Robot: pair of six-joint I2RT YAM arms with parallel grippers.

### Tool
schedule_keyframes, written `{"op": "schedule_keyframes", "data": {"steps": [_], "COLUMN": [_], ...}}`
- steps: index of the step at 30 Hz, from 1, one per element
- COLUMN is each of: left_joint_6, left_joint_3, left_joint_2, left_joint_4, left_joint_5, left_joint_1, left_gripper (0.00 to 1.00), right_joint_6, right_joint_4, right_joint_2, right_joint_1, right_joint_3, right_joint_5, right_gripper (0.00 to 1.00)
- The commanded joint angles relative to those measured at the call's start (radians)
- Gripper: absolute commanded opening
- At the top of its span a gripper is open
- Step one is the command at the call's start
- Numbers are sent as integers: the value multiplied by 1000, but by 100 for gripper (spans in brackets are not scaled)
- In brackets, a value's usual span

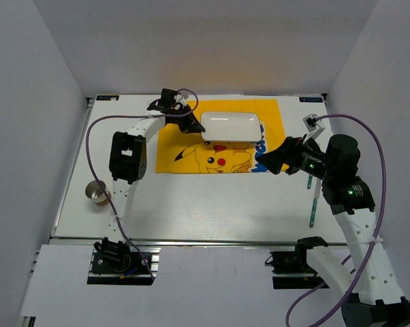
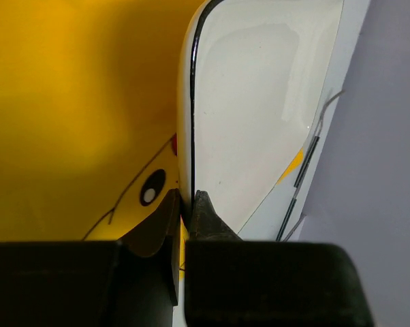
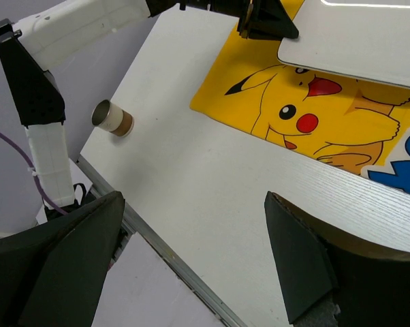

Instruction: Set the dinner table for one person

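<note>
The dinner table (image 1: 212,204) is a large white top with a metal rail along its near edge. On it lies a yellow Pikachu mat (image 1: 191,153), and over the mat is a white rounded plate (image 1: 231,127). My left gripper (image 1: 191,122) is shut on the plate's left rim. In the left wrist view the plate (image 2: 259,102) has its thin dark-lined edge pinched between the left gripper (image 2: 186,204). My right gripper (image 1: 273,162) hovers off the mat's right edge, open. The right gripper (image 3: 191,252) holds nothing and has bare table (image 3: 212,191) below it.
A small metal-rimmed brown cup (image 1: 96,192) stands near the table's left edge, also visible as the cup (image 3: 113,119). A pale teal utensil (image 1: 314,201) lies by the right edge under the right arm. White walls close in the table on three sides.
</note>
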Motion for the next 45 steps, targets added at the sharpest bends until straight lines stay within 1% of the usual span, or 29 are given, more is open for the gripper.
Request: {"op": "schedule_keyframes", "data": {"steps": [1,2,4,13,21,31,34,40,43,45], "left_joint_6": [-30,-27,-21,-9,-1,14,20,25,34,40], "left_joint_3": [20,20,14,-51,-64,-38,-6,-6,52,58], "left_joint_2": [-72,-69,-65,-98,-104,-86,-56,-42,-10,-1], "left_joint_4": [129,125,121,157,174,175,151,154,126,126], "left_joint_5": [141,141,144,173,215,288,291,293,324,340], "left_joint_1": [9,9,9,42,51,89,89,89,89,89], "left_gripper": [0,0,0,0,0,0,0,0,0,0], "right_joint_6": [-18,-18,-18,-9,5,19,26,27,27,28], "right_joint_4": [8,8,11,22,39,51,57,57,57,59], "right_joint_2": [-14,-14,-14,-5,2,9,12,15,15,15], "right_joint_1": [-2,-21,-2,-4,-4,-2,-2,-4,-4,-4], "right_joint_3": [15,13,12,1,-7,-13,-17,-16,-16,-17], "right_joint_5": [9,9,9,-3,-15,-29,-37,-38,-40,-41], "right_gripper": [89,89,89,89,89,89,89,89,89,89]}}
